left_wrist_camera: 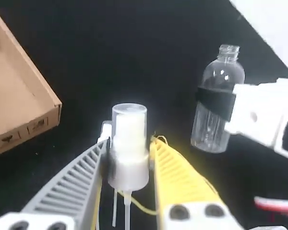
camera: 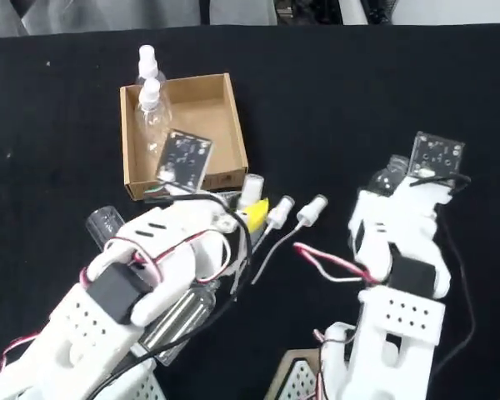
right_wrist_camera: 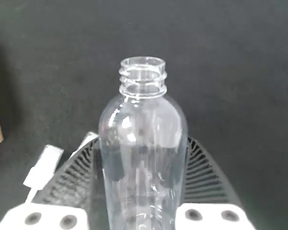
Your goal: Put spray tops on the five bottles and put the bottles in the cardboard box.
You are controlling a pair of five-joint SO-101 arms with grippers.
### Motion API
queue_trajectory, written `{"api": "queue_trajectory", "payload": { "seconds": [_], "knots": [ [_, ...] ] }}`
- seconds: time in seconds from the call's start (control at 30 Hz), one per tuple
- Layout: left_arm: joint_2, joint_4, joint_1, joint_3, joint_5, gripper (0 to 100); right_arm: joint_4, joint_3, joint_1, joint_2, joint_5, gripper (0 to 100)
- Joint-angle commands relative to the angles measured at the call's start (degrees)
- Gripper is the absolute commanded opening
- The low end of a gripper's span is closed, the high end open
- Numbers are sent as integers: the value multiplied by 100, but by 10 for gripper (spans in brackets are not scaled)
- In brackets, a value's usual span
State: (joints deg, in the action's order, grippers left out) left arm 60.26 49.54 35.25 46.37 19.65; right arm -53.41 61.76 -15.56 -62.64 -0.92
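- near the box corner closest to the arms, the left gripper [left_wrist_camera: 128, 141] is pinching a spray top [left_wrist_camera: 128, 120] upright between its grey and yellow fingers, with the thin tube hanging below.
- off to the side, well apart from the cardboard box [camera: 127, 142], the right gripper [right_wrist_camera: 143, 143] is clamping an open bottle [right_wrist_camera: 143, 96] around its body, with the threaded neck pointing up.
- one capped bottle [camera: 152, 112] is sitting inside the box near a far corner.
- a second capped bottle [camera: 148, 62] is showing at the box's far wall; i cannot tell whether it is inside or just behind.
- two loose spray tops [camera: 281, 210] are lying side by side on the black table [camera: 358, 100] between the two arms.
- a clear bottle [camera: 104, 223] is lying beside the left arm, and another clear bottle [camera: 179, 312] is lying partly under it.
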Motion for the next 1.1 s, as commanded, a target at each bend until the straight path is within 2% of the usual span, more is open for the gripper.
{"api": "queue_trajectory", "payload": {
  "seconds": [0.0,0.17,0.53,0.8,1.07],
  "knots": [
    [396,-325,-435,40,62,29,-26,-13,343,-382,176,96],
    [835,-923,-892,567,70,29,-26,154,607,-629,273,96],
    [2382,-1776,-927,1657,70,29,-35,418,967,-1244,281,96],
    [3103,-1837,-936,1921,70,29,-18,532,1213,-1297,281,96],
    [3622,-1846,-1631,1965,79,29,-18,541,1758,-1297,281,96]
  ]
}}
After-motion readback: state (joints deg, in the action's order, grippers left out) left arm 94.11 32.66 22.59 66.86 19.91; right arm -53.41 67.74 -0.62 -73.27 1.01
